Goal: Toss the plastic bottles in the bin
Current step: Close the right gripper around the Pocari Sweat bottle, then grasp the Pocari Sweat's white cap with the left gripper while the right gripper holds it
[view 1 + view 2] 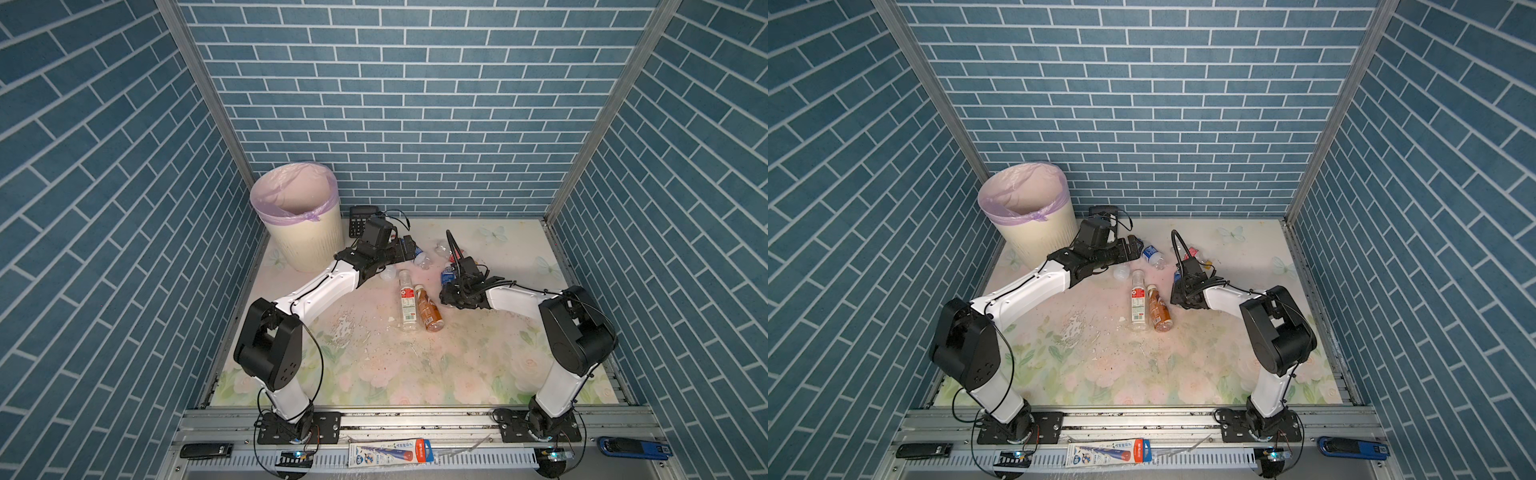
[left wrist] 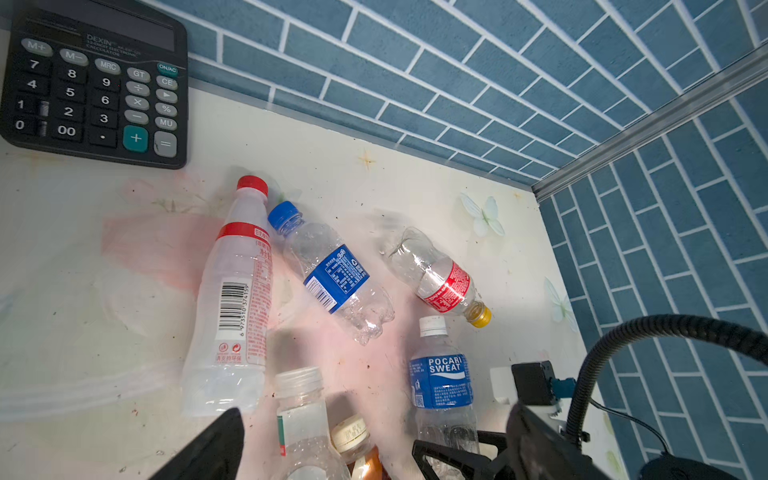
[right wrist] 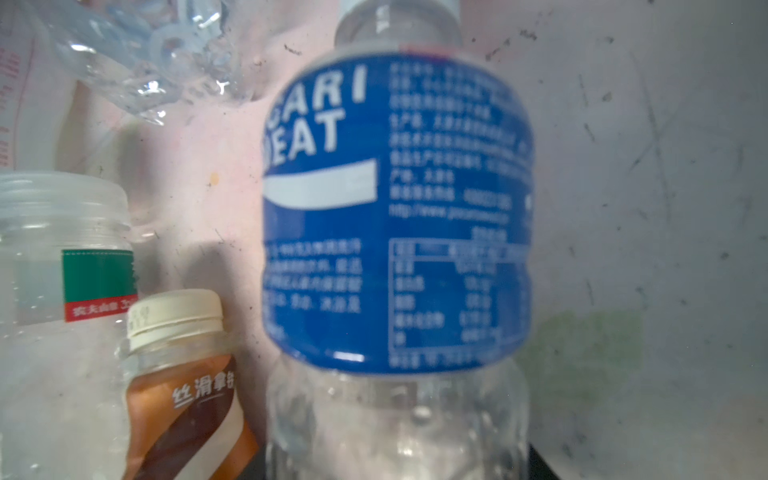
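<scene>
right gripper (image 1: 449, 293) is sitting at the base of the pocari sweat bottle (image 2: 442, 382), mid-worktop toward the right edge. the bottle is lying with its long axis running straight out from the hand, white cap pointing at the far edge. its body is filling the right wrist view. we are not able to tell whether the jaws are clamping it.

left gripper (image 1: 409, 249) is hanging spread wide and empty by the loose cluster near the far edge: red-capped bottle (image 2: 237, 291), blue-label bottle (image 2: 332, 278), red-label bottle (image 2: 444, 282). clear bottle (image 1: 407, 305) and amber bottle (image 1: 428, 309) are lying side by side just left of the right hand.

bin (image 1: 307, 245) is standing in the far left corner, well apart from the right hand, with the left arm lying between. we are judging the left arm nearer to it. inside we are seeing only lilac liner, no bottle, and its bottom is hidden. calculator (image 2: 95, 83) is resting just beside the bin.
</scene>
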Available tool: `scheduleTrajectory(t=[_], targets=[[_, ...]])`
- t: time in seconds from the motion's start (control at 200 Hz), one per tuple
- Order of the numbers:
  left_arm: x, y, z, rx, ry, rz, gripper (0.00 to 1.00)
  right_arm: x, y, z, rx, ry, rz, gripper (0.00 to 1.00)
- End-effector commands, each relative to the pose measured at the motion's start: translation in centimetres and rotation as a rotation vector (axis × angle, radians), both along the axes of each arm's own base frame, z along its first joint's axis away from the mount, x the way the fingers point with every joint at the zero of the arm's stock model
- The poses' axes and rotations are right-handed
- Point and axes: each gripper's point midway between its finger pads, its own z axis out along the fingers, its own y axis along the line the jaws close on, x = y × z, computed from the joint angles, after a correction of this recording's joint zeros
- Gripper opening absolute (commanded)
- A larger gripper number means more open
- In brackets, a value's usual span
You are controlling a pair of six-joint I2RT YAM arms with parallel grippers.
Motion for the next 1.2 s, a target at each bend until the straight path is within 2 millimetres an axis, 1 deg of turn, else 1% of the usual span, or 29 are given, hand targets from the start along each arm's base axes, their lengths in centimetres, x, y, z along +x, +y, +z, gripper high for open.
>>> scheduleTrajectory(t=[0.0,0.18,0.385,0.425,0.64,0.82,0.97,1.045,1.195], targets=[[0.2,-0.3,1.4,-0.048,-0.011,-0.006,0.99,-0.3,0.5,2.1,0.034,-0.03,0.009,0.44],[0.6,-1.0,2.4,-0.085,-0.015,-0.025,0.99,-0.4,1.3,4.6,0.068,-0.077,0.035,0.43],[1.3,-2.1,3.7,-0.121,-0.02,-0.071,0.99,-1.0,3.8,8.7,0.117,-0.19,0.127,0.42],[1.4,-2.4,4.2,-0.128,-0.026,-0.077,0.99,-1.1,4.2,9.5,0.13,-0.212,0.143,0.42],[1.9,-2.7,5.8,-0.148,-0.04,-0.085,0.99,-2.0,6.1,13.6,0.186,-0.314,0.21,0.42],[2.2,-3.4,5.9,-0.188,-0.032,-0.096,0.98,-2.7,7.2,16.6,0.246,-0.393,0.244,0.41],[2.2,-4.3,5.8,-0.206,-0.027,-0.118,0.92,-3.1,8.2,18.5,0.296,-0.444,0.274,0.41],[2.1,-4.8,5.8,-0.216,-0.027,-0.136,0.88,-3.1,8.4,19.2,0.306,-0.461,0.277,0.41],[1.7,-5.7,5.9,-0.211,-0.035,-0.161,0.81,-3.2,8.8,19.5,0.311,-0.467,0.288,0.41]])
